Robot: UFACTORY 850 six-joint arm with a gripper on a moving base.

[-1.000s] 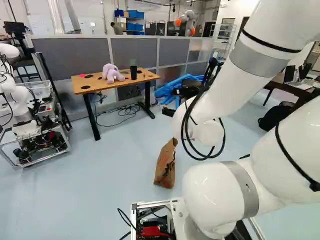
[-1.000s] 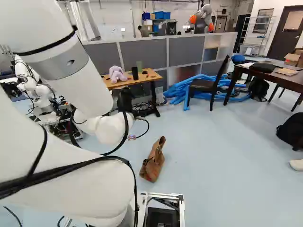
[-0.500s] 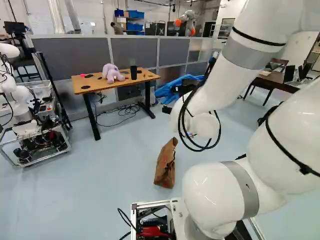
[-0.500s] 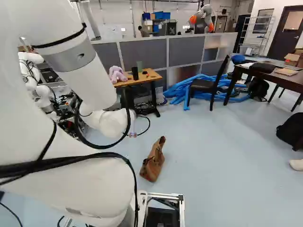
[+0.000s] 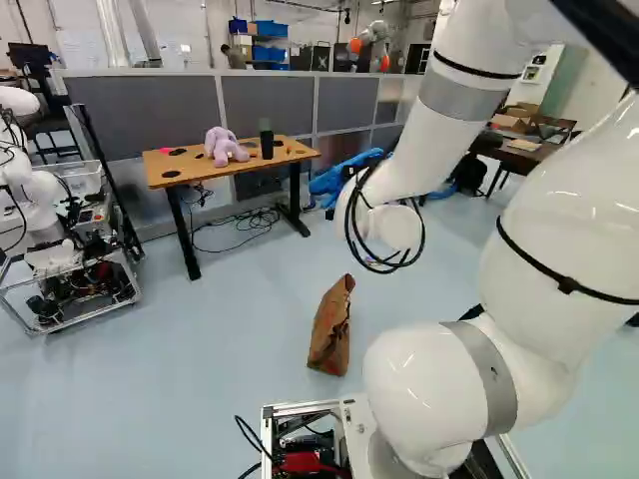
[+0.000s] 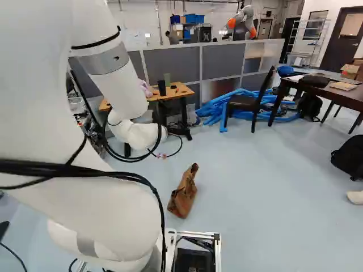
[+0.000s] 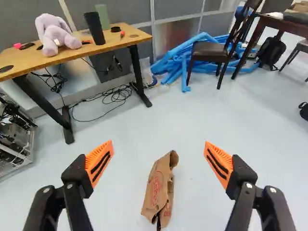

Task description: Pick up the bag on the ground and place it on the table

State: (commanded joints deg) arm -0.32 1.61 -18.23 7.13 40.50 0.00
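Claw (image 7: 158, 144) spread wide, pads well apart, holding nothing. Bag (image 7: 156, 192), brown, on the floor (image 7: 120, 130) ahead of the claw, seen between its fingers and touched by neither. In the left base view, tabletop (image 7: 26, 58) lies beyond the bag. On it: lilac plush toy (image 7: 54, 36), black cup (image 7: 95, 29) just beside green cup (image 7: 103, 18).
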